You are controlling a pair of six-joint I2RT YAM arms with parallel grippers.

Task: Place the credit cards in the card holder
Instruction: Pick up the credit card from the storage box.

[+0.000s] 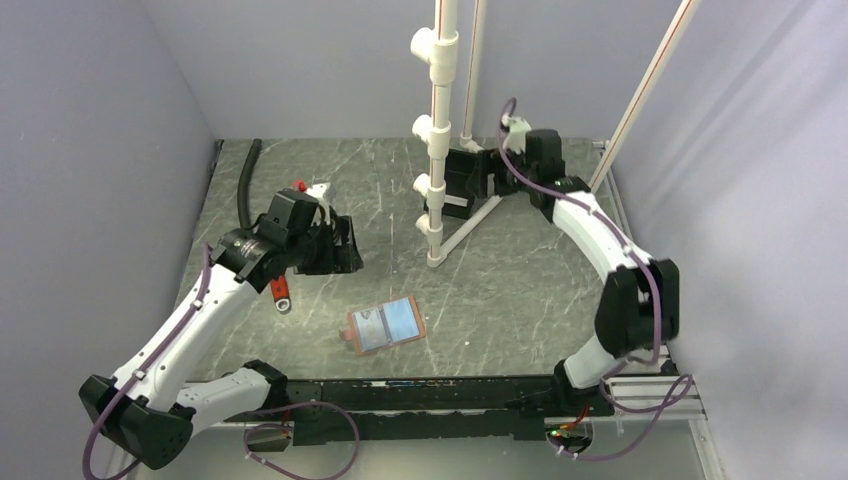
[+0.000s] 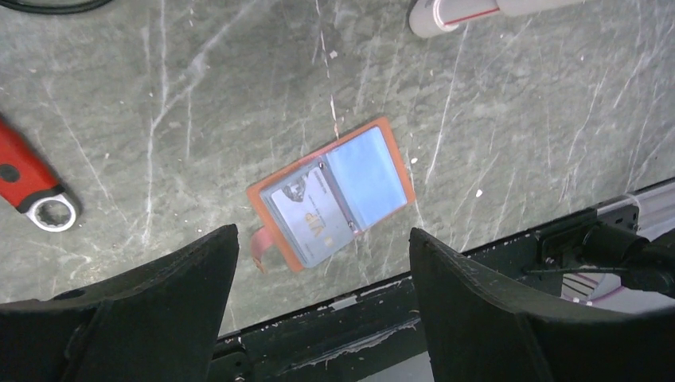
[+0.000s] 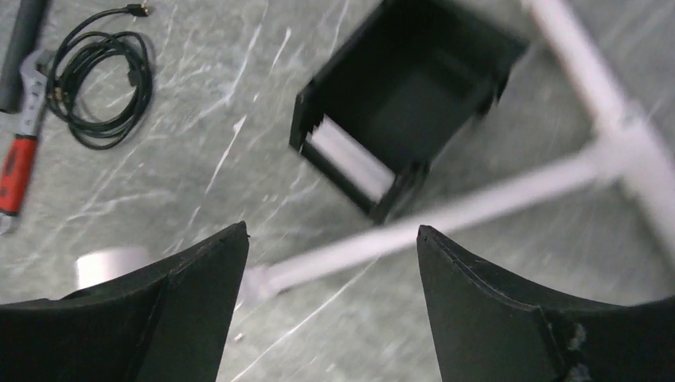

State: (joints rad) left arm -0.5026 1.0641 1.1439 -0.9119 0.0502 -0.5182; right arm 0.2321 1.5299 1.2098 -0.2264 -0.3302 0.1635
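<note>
The tan-brown card holder lies open and flat on the marble table, near the front middle. In the left wrist view the card holder's orange rim frames a grey card marked VIP on the left panel and a light blue card on the right panel; its snap tab sticks out at the left. My left gripper is open and empty, above the table up-left of the holder. My right gripper is open and empty, far back by the black box.
A black open-topped box with a white strip inside stands by the white pipe stand. A red-handled wrench, a coiled black cable and a black hose lie at the left. A black rail runs along the front edge.
</note>
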